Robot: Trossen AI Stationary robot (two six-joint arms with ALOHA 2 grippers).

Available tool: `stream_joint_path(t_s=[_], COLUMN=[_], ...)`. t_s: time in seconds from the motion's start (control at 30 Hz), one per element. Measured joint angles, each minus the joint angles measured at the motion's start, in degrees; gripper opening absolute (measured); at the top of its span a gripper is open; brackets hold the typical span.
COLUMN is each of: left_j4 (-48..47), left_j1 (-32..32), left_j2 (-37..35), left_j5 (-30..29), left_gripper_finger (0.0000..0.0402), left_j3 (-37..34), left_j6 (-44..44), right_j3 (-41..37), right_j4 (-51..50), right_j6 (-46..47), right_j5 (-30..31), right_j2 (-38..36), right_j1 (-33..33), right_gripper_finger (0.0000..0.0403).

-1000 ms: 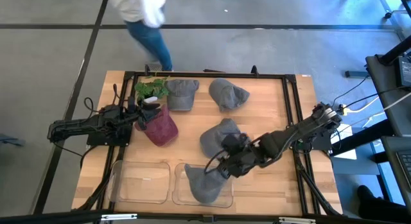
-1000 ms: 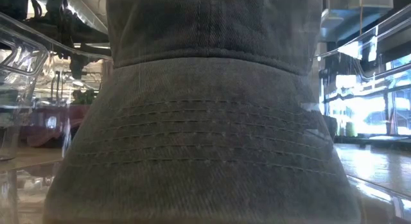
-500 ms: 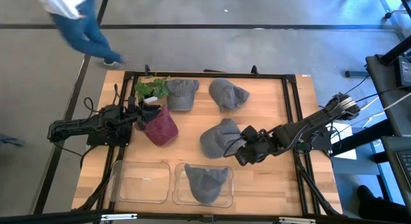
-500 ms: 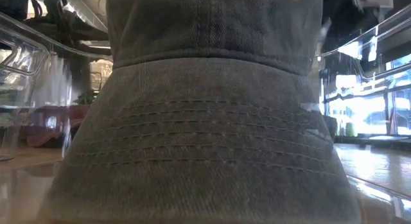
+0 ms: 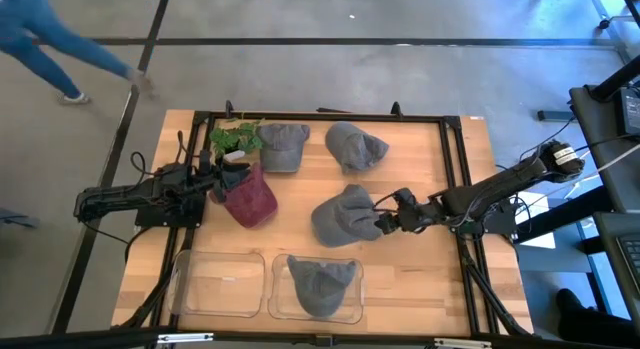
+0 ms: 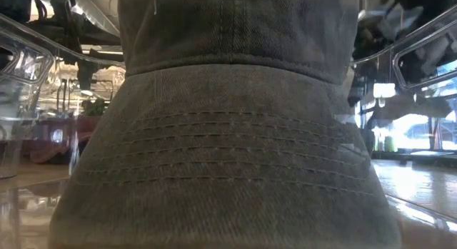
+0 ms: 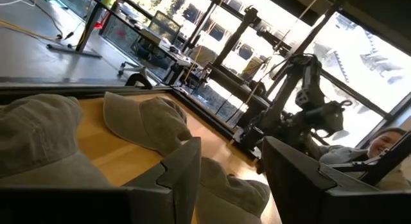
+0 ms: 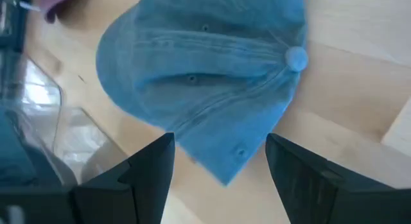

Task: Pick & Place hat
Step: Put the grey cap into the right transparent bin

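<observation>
A grey hat [image 5: 322, 285] lies in the right-hand clear bin [image 5: 352, 311] at the table's near edge; it fills the low view [image 6: 228, 156]. My right gripper [image 5: 384, 222] is open and empty, just right of another grey hat [image 5: 343, 213] that rests on the table at mid-table. That hat shows in the right wrist view [image 8: 205, 70] ahead of the gripper [image 8: 218, 179]. My left gripper [image 5: 222, 175] waits open at the table's left, beside a maroon hat [image 5: 252, 199]; grey hats show in its own wrist view [image 7: 231, 179].
Two more grey hats [image 5: 283, 145] [image 5: 355, 146] and a green plant [image 5: 235, 137] lie at the table's far side. A second clear bin [image 5: 220, 284] stands left of the first. A black frame [image 5: 455, 169] borders the table. A person [image 5: 60, 44] walks on the floor, far left.
My right gripper has drawn back from over the right-hand bin toward the table's right and far side, next to the mid-table grey hat. The grey hat it was at stays lying in the bin. The person has walked off to the left.
</observation>
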Motion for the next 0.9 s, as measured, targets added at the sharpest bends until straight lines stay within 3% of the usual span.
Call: stream_joint_path(t_s=[0.2,0.33,0.9], left_j4=[0.0,0.0,0.0], left_j1=[0.0,0.0,0.0], left_j2=[0.0,0.0,0.0], left_j5=[-0.05,-0.15,-0.22], left_gripper_finger=[0.0161,0.0164,0.0162], left_j3=[0.0,0.01,0.0], left_j6=[-0.17,-0.16,-1.01], right_j3=[-6.73,-8.29,-15.67], right_j4=[12.46,13.76,28.9], right_j6=[2.25,3.64,8.66], right_j5=[-1.76,-5.13,-7.53], right_j2=[0.04,0.04,1.04], right_j1=[-2.93,-4.32,-6.56], right_gripper_finger=[0.0246,0.0246,0.0245])
